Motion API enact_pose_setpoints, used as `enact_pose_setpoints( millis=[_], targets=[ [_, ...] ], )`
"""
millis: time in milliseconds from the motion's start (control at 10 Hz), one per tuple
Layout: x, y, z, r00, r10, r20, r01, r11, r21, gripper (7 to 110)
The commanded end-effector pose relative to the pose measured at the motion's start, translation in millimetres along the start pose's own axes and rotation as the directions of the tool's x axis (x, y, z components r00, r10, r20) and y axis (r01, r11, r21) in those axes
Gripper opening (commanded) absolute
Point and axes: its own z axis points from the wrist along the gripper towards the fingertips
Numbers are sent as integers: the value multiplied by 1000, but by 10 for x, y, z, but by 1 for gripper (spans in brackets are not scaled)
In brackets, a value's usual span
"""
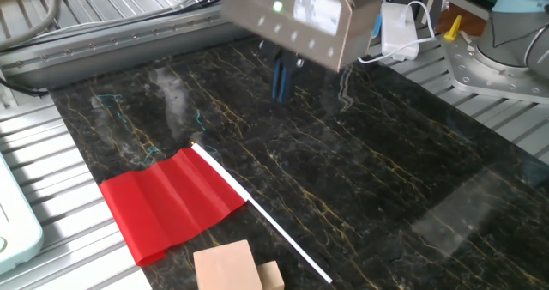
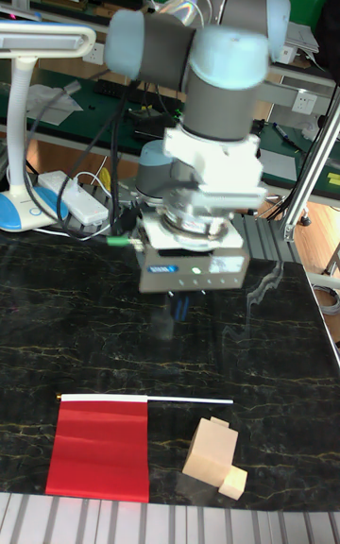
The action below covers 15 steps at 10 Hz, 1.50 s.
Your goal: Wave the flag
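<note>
The flag [image 1: 171, 200] lies flat on the dark marble table [image 1: 386, 170] at the front left, its red cloth rippled. Its thin white stick [image 1: 266, 221] runs on toward the front right. In the tall fixed view the flag [image 2: 99, 450] lies near the front edge, with the stick [image 2: 189, 400] along its top. My gripper [image 1: 280, 77] hangs above the table behind the flag and well apart from it. Its blue fingers point down, close together, with nothing between them. It shows blurred in the tall fixed view, gripper [image 2: 179, 303].
Pale wooden blocks [image 1: 230, 268] sit at the front edge just beside the stick, also blocks [image 2: 212, 457]. A white tray [image 1: 13, 226] is off the table at the left. A desk lamp [image 2: 28, 204] and a white adapter [image 1: 396, 28] stand behind the table.
</note>
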Motion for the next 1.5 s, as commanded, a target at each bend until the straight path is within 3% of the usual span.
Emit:
enact_pose_setpoints(
  millis=[0,200,500,600,700,800,900,1000,1100,1200,1300,1400],
  targets=[
    [-137,265,170,992,-123,-3,123,992,15,7],
    [22,471,340,997,-83,7,83,996,12,7],
    [129,465,412,990,-143,3,143,989,37,7],
    [184,482,360,993,-111,-29,112,994,21,7],
    [299,425,353,996,-54,-75,57,997,43,7],
    [310,397,350,997,35,-74,-30,998,61,7],
    [321,436,351,993,86,-77,-82,995,49,7],
    [276,547,357,992,110,-63,-110,994,5,7],
    [191,654,358,979,200,-37,-201,979,-38,7],
    [154,815,347,974,223,-38,-226,969,-103,7],
    [153,818,346,971,235,-39,-238,966,-104,7],
    [150,706,356,969,246,-28,-247,967,-60,7]
  ],
)
